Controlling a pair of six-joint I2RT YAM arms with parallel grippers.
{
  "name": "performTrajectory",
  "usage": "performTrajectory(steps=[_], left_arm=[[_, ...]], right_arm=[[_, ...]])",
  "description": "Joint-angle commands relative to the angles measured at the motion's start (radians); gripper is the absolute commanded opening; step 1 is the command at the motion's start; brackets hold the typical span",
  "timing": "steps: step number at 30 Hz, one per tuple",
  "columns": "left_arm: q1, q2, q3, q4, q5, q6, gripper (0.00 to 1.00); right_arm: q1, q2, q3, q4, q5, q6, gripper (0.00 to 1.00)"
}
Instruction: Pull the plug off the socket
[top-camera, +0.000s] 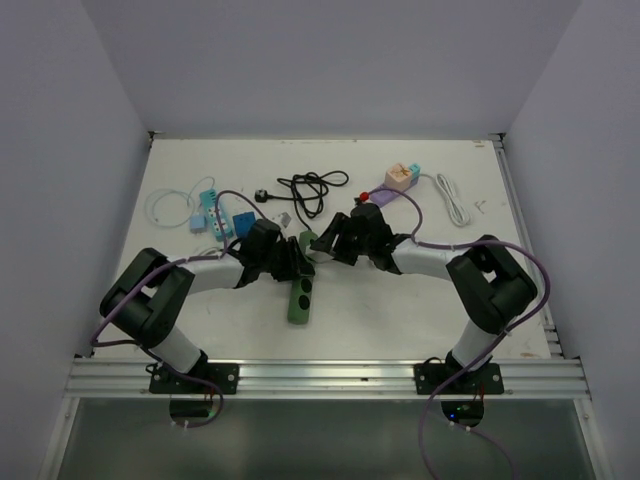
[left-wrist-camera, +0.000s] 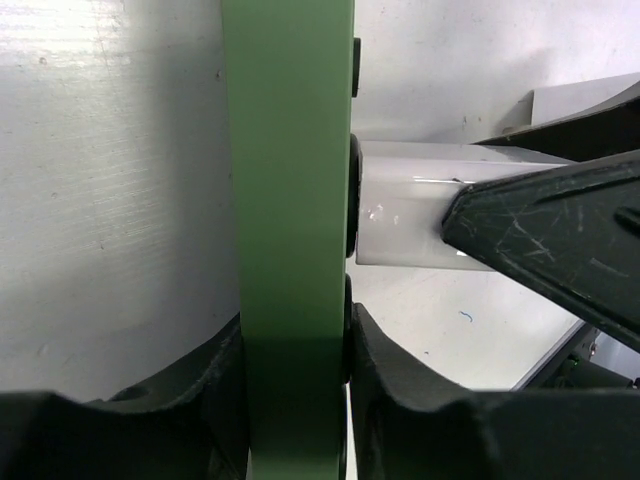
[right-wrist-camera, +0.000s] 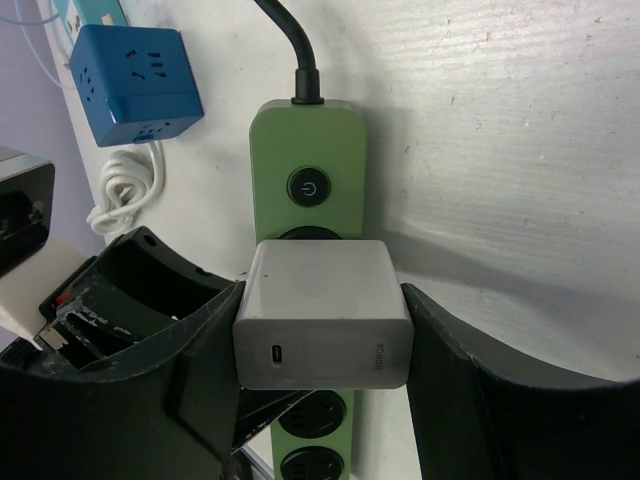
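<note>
At the right gripper (right-wrist-camera: 322, 345): black fingers (right-wrist-camera: 455, 370) part-way closed, pressed on both flanks of the white square charger plug (right-wrist-camera: 320, 300). Plugged into the face of the long green plastic power strip (right-wrist-camera: 308, 150), round power button (right-wrist-camera: 308, 187) just at 12 o'clock of it, black cord (right-wrist-camera: 297, 55) beyond. At the left gripper (left-wrist-camera: 295, 400): jaws nearly closed, pinching that strip's socket face and back. Blue cube socket adapter (right-wrist-camera: 135, 80) at 10 o'clock, coiled white cable (right-wrist-camera: 118, 195) at 9, on the white table (right-wrist-camera: 520, 150).

Green socket strip (right-wrist-camera: 335, 140), white plug (right-wrist-camera: 322, 300)
</note>
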Motion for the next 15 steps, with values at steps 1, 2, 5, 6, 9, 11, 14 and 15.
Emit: performTrajectory(steps=[1, 2, 5, 6, 9, 11, 14, 15], left_arm=[[-0.003, 0.016, -0.026, 0.004, -0.05, 0.032, 0.23], [-0.001, 0.011, -0.029, -0.003, -0.06, 0.03, 0.17], [-0.001, 0.006, -0.037, -0.023, -0.081, 0.029, 0.0], [-0.003, 0.005, -0.035, -0.028, -0.086, 0.025, 0.0], [-0.001, 0.008, -0.038, -0.065, -0.122, -0.004, 0.0], [0.002, 0.012, -0.049, -0.092, -0.158, -0.022, 0.0], [0.011, 0.017, -0.081, -0.083, -0.155, -0.059, 0.0], [0.016, 0.014, -0.09, -0.08, -0.155, -0.073, 0.0]], right_arm=[[0.025, -0.052, 0.002, 0.009, -0.067, 0.009, 0.0], [0.025, -0.051, 0.003, 0.015, -0.068, 0.012, 0.0], [0.025, -0.059, 0.001, 0.016, -0.077, 0.022, 0.0], [0.025, -0.063, 0.001, 0.015, -0.077, 0.022, 0.0], [0.025, -0.08, 0.001, 0.002, -0.084, 0.022, 0.0], [0.024, -0.103, -0.004, 0.002, -0.097, 0.029, 0.0], [0.015, -0.129, -0.013, -0.002, -0.099, 0.042, 0.0], [0.0, -0.138, -0.017, -0.004, -0.103, 0.043, 0.0]])
